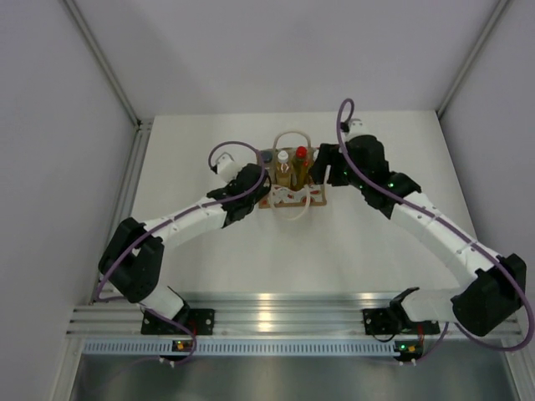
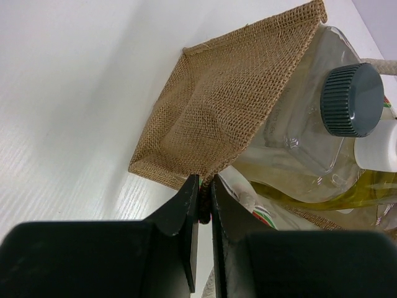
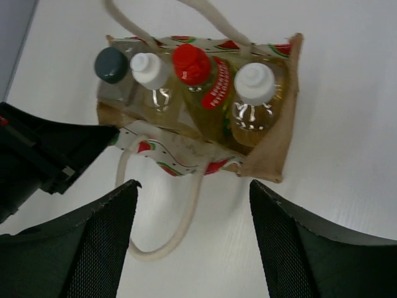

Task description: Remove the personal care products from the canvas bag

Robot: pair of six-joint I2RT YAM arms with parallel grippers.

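Tabletop [image 1: 351,251] white, bearing canvas bag [image 1: 292,195]; walls [image 1: 276,50] grey.

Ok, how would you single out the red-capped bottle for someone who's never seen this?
Toward the far side of the table stands the canvas bag with four bottles in a row. The yellow bottle is third from the grey-capped bottle, between the white-capped bottles; it alone has a red cap.
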